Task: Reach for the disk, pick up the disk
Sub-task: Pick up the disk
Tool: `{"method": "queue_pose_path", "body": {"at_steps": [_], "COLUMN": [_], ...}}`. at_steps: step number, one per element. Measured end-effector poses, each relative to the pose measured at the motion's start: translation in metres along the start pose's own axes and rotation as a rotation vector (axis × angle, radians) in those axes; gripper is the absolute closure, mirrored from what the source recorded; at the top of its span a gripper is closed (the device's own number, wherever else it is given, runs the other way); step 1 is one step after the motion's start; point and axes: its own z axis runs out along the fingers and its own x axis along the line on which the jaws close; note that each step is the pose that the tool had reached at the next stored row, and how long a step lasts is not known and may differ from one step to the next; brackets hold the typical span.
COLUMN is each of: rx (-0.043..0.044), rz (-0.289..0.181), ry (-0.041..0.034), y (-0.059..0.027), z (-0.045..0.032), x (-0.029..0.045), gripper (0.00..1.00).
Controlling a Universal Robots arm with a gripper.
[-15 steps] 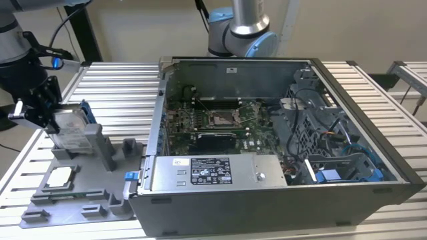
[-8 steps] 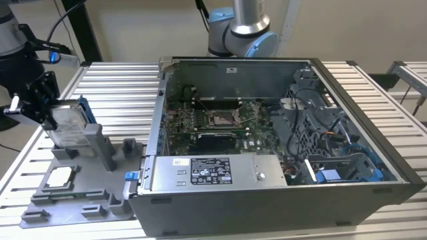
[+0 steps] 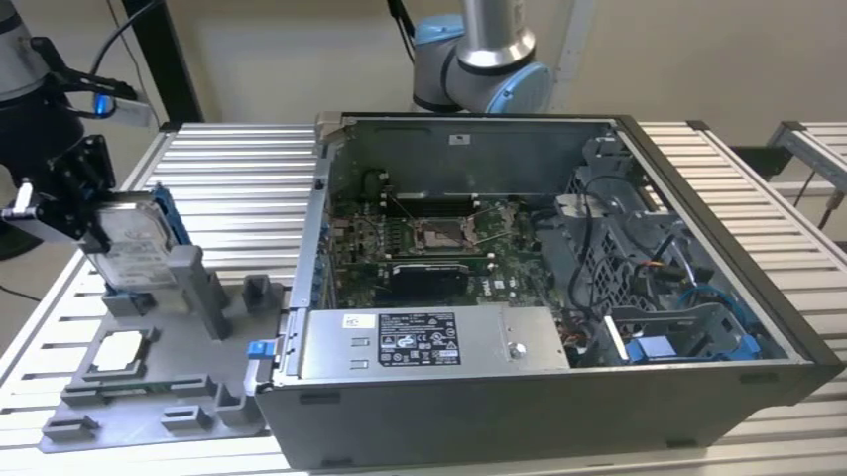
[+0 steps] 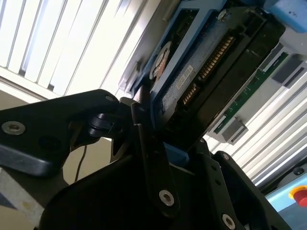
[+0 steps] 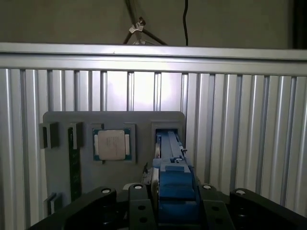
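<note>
Gripper (image 3: 82, 198) is clamped on the disk (image 3: 133, 248), with fingers (image 5: 139, 206) tight against its blue frame in the first wrist view. I'd say the reach is done and the pick-up is in hand. The disk stands upright in its slot on the grey fixture (image 3: 146, 397) at left-middle of the exterior frame, seemingly not clear yet, so lifting calls for a straight pull along the slot. My arm enters from the upper left, wrist pointing down.
</note>
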Motion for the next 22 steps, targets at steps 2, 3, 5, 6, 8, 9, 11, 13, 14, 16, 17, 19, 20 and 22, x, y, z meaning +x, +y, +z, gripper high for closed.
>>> {"method": "queue_pose_path", "body": {"at_steps": [2, 3, 5, 6, 8, 9, 11, 13, 14, 16, 17, 19, 20, 22], "rx": [0.0, 0.0003, 0.0011, 0.0015, 0.0026, 0.0033, 0.0042, 0.0057, 0.0066, 0.0083, 0.0092, 0.011, 0.0111, 0.0112], "rz": [0.0, 0.0, 0.0, 0.0, 0.0, 0.0, 0.0, 0.0, 0.0, 0.0, 0.0, 0.0, 0.0, 0.0], "ry": [0.0001, 0.0, 0.0, 0.0001, 0.0001, 0.0, 0.0001, 0.0004, 0.0004, 0.0004, 0.0006, 0.0006, 0.0007, 0.0008], "y": [0.0, 0.0, 0.0, 0.0002, 0.0004, 0.0004, 0.0006, 0.001, 0.0011, 0.0011, 0.0012, 0.0014, 0.0015, 0.0015], "z": [-0.0021, -0.0031, -0.0051, -0.0066, -0.0091, -0.0103, -0.0127, -0.0154, -0.0172, -0.0213, -0.0233, -0.0266, -0.0276, -0.0298], "x": [0.0, 0.0, 0.0001, 0.0001, 0.0, 0.0, 0.0, 0.0, 0.0, 0.0, 0.0, 0.0, 0.0, 0.0], "gripper": [1.0, 1.0, 1.0, 1.0, 1.0, 1.0, 1.0, 1.0, 1.0, 1.0, 1.0, 1.0, 1.0, 1.0]}}
